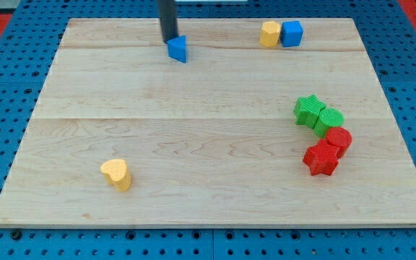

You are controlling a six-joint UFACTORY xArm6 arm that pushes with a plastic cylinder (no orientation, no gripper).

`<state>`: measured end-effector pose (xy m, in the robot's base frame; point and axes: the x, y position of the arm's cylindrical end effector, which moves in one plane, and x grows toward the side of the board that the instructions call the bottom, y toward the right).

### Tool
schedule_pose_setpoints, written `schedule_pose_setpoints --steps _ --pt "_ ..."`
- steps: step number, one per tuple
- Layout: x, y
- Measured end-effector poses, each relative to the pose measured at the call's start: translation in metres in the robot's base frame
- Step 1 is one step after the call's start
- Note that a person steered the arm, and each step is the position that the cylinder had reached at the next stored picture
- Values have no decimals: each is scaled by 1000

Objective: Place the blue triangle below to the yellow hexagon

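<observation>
- My tip (169, 39), a bare rod with no hand to open or close, touches the blue triangle's (178, 48) upper-left side at the worktop's (193, 144) top.
- Nearer the view's bottom lies a yellow heart (115, 173).
- Farther right sits the yellow hexagon (270, 34); push the triangle steadily rightward, stopping below it.

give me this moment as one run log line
my tip: touching upper-left of blue triangle | yellow hexagon: view's top, touching blue cube | triangle left of hexagon, not yet below it
</observation>
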<state>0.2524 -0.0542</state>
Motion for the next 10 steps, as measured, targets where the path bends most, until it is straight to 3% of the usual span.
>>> schedule_pose_setpoints --steps 1,2,3,4,8,10 --pt "0 34" --pt "-19 -21" --pt "-45 -114" --pt "2 -120" --pt "31 104" --pt "86 125"
